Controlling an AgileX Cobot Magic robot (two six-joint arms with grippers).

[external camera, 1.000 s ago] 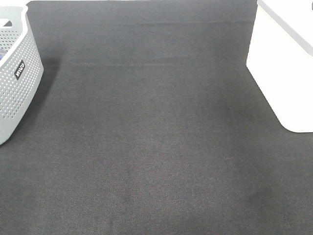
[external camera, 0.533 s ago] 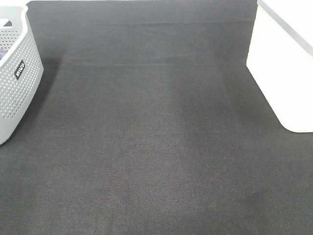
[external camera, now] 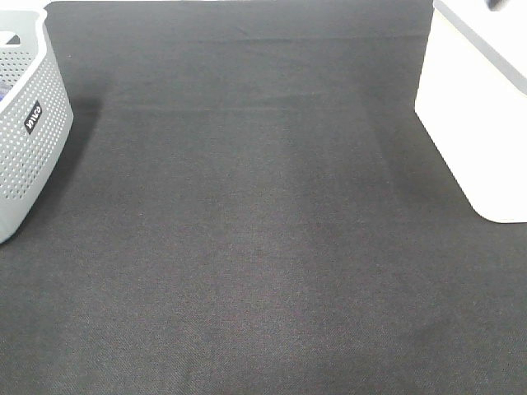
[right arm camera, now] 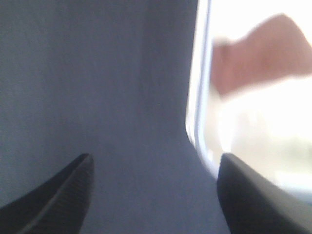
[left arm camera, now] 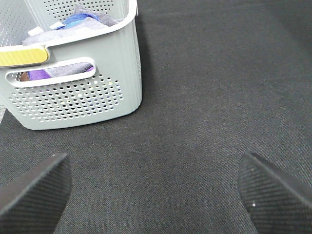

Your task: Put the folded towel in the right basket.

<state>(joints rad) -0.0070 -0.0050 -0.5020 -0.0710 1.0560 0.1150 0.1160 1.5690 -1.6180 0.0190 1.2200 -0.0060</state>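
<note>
The right basket [external camera: 473,107] is white and stands at the table's right edge. Its rim also shows in the right wrist view [right arm camera: 197,97], blurred, with a pinkish-brown shape [right arm camera: 258,53] inside it that may be the folded towel; I cannot tell for sure. My right gripper [right arm camera: 153,190] is open and empty, over the dark cloth just beside that rim. My left gripper [left arm camera: 156,190] is open and empty, low over the cloth in front of the grey basket [left arm camera: 78,97]. Neither gripper shows clearly in the exterior high view.
The grey perforated basket [external camera: 25,123] stands at the left edge and holds several folded cloths [left arm camera: 78,19], blue, grey and purple. A black cloth [external camera: 247,230] covers the whole table between the two baskets.
A small dark shape has come into the top right corner of the exterior high view, above the white basket. Nothing else has moved.
</note>
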